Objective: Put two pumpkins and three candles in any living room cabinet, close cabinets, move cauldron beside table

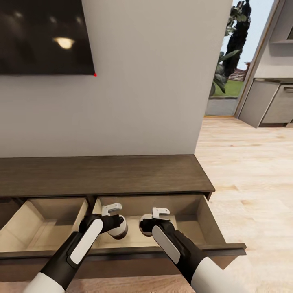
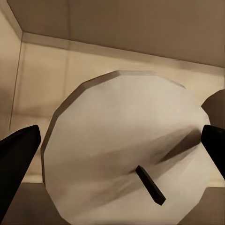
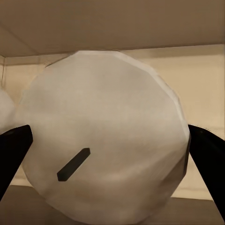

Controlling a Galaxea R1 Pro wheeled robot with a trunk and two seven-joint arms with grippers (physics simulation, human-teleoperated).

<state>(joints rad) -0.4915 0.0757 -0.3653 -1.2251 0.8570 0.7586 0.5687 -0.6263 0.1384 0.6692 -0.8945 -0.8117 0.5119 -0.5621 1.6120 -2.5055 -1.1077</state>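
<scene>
two candles held over the open drawer (image 1: pixel 191 228) of the cabinet (image 1: pixel 101 175).
we note the left gripper (image 2: pixel 119 154) clamped on a cream faceted candle (image 2: pixel 122 150) with dark wick; the right gripper (image 3: pixel 110 154) clamps its twin (image 3: pixel 103 136).

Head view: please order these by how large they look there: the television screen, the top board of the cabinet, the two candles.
1. Top board of the cabinet, the widest.
2. Television screen, cut off by the picture's edge.
3. The two candles, left and right: both small, half hidden by arms, so I cannot rank them.
</scene>
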